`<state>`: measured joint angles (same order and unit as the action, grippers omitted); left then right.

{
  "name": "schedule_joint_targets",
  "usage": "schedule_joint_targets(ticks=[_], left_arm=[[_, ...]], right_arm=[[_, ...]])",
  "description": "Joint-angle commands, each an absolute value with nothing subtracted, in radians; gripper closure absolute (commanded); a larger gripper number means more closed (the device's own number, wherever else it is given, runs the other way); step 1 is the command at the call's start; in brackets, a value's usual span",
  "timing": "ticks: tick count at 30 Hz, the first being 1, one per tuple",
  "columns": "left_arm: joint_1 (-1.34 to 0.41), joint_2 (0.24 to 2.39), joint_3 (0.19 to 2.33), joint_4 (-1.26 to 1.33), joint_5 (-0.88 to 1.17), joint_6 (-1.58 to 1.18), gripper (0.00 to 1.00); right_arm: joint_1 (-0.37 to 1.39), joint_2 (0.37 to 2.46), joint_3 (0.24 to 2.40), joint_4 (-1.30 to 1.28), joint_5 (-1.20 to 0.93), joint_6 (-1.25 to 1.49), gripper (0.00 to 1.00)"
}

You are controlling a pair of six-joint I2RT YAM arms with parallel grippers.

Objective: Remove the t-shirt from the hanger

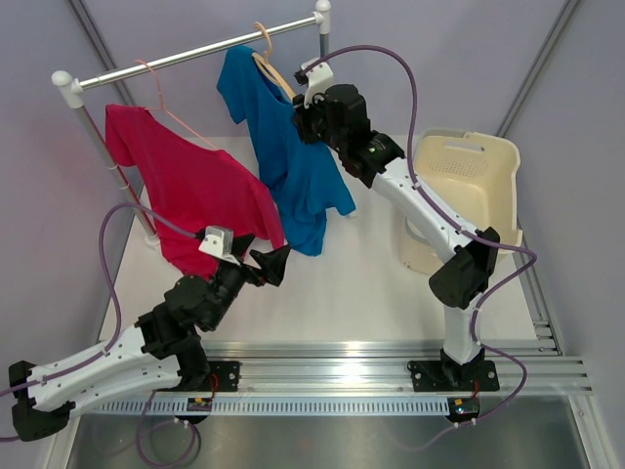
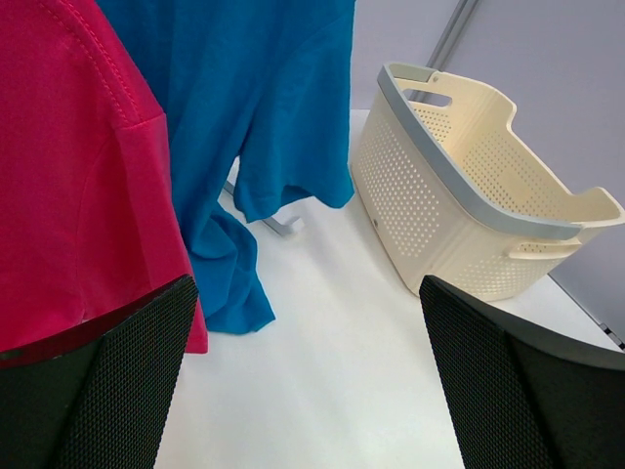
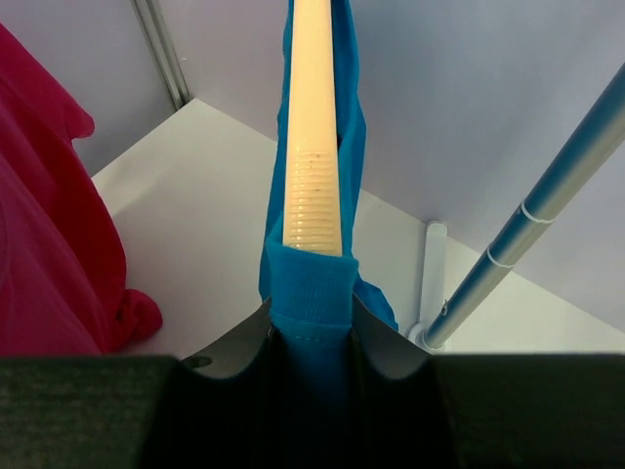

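A blue t-shirt (image 1: 288, 166) hangs on a cream hanger (image 1: 271, 66) from the metal rail (image 1: 195, 57). My right gripper (image 1: 301, 101) is up at the hanger's right shoulder. In the right wrist view my right gripper (image 3: 311, 342) is shut on the blue t-shirt's (image 3: 311, 288) collar fabric, just below the bare ribbed hanger arm (image 3: 312, 127). My left gripper (image 1: 278, 264) is open and empty, high over the table beside the shirts' hems. In the left wrist view its fingers (image 2: 127, 381) frame bare table, with the blue t-shirt (image 2: 244, 98) ahead.
A red t-shirt (image 1: 186, 186) hangs on a pink hanger (image 1: 156, 88) at the rail's left end, close to my left gripper (image 2: 308, 391). A cream laundry basket (image 1: 469, 186) stands at the right. The rail's upright post (image 3: 527, 225) is near my right gripper.
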<state>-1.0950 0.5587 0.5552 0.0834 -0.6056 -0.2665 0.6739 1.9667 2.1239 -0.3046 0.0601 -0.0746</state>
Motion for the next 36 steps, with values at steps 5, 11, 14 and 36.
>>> schedule_joint_targets(ticks=[5, 11, 14, 36], left_arm=[[-1.094, 0.569, 0.598, 0.130, -0.603, -0.276, 0.01], [-1.094, 0.572, 0.598, 0.129, -0.604, -0.276, 0.01], [-1.094, 0.569, 0.598, 0.129, -0.603, -0.276, 0.01], [-1.095, 0.520, 0.771, -0.006, -0.477, -0.347, 0.01]], right_arm=[[0.672, 1.890, 2.145, -0.241, 0.043, -0.074, 1.00], [0.672, 1.809, 2.117, -0.183, 0.067, -0.064, 1.00], [0.672, 1.773, 2.094, -0.163, 0.081, -0.072, 1.00], [0.672, 1.482, 1.772, -0.244, 0.120, -0.088, 1.00]])
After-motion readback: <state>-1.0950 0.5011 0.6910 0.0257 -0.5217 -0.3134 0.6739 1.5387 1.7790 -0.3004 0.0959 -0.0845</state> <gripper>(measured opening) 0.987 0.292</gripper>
